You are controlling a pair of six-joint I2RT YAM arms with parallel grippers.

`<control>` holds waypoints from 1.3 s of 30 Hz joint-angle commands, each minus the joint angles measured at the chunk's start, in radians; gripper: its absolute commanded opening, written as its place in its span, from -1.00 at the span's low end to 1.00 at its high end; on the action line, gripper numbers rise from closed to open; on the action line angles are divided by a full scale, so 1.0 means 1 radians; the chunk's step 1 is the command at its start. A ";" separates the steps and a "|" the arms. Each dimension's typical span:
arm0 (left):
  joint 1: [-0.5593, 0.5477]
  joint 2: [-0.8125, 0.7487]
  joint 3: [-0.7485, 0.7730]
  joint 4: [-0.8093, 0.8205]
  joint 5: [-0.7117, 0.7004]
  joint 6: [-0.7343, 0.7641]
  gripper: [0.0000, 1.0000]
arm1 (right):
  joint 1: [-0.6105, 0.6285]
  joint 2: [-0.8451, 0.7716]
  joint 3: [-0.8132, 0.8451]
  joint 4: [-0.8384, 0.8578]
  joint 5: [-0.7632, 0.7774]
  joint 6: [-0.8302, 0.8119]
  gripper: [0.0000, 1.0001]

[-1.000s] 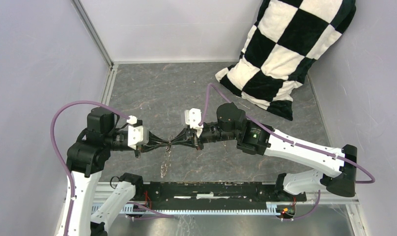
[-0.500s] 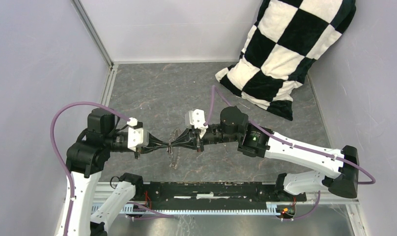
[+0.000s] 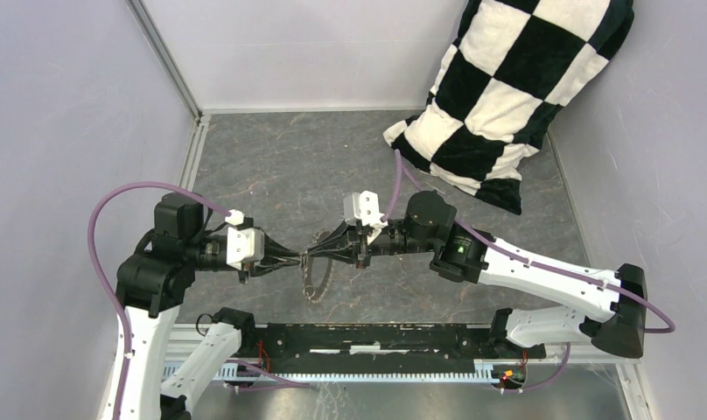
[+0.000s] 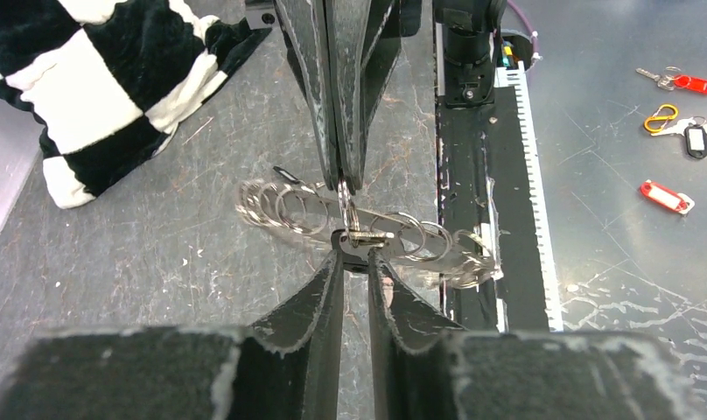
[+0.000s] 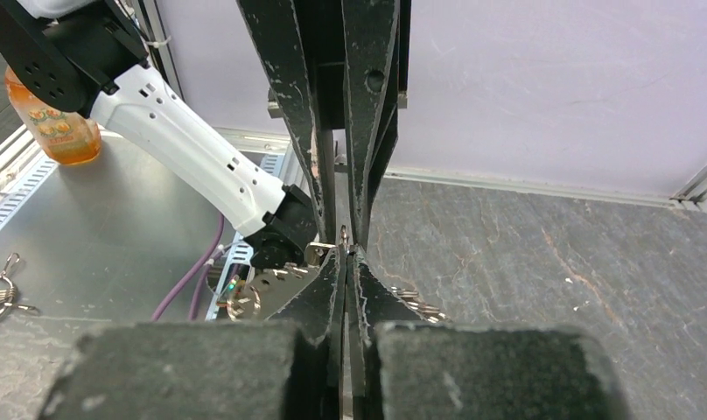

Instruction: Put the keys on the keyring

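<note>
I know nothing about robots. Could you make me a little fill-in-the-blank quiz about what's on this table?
1. The pillow in the far right corner is checkered in black and ____.
2. The keyring hangs from the right gripper, whose jaws are ____ (open or shut).
3. The cable looping over the left arm is ____ in colour.

Missing words: white; shut; purple.

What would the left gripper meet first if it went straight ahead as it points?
The keyring, hanging right in front of the left gripper. Directly behind it comes the right gripper, pointing straight back. The gap looks tiny, though depth is unclear.
</note>
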 commanded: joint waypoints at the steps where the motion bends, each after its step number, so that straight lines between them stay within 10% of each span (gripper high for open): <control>1: -0.002 -0.004 0.021 0.027 0.003 -0.034 -0.58 | -0.006 -0.038 0.010 0.095 -0.022 0.010 -1.00; 13: -0.002 0.023 0.121 -0.009 -0.003 -0.049 -0.33 | -0.006 -0.030 0.014 0.059 -0.015 -0.002 -1.00; 39: -0.002 0.074 0.097 -0.040 0.057 -0.056 -0.53 | -0.006 -0.010 0.046 0.060 -0.055 0.007 -0.99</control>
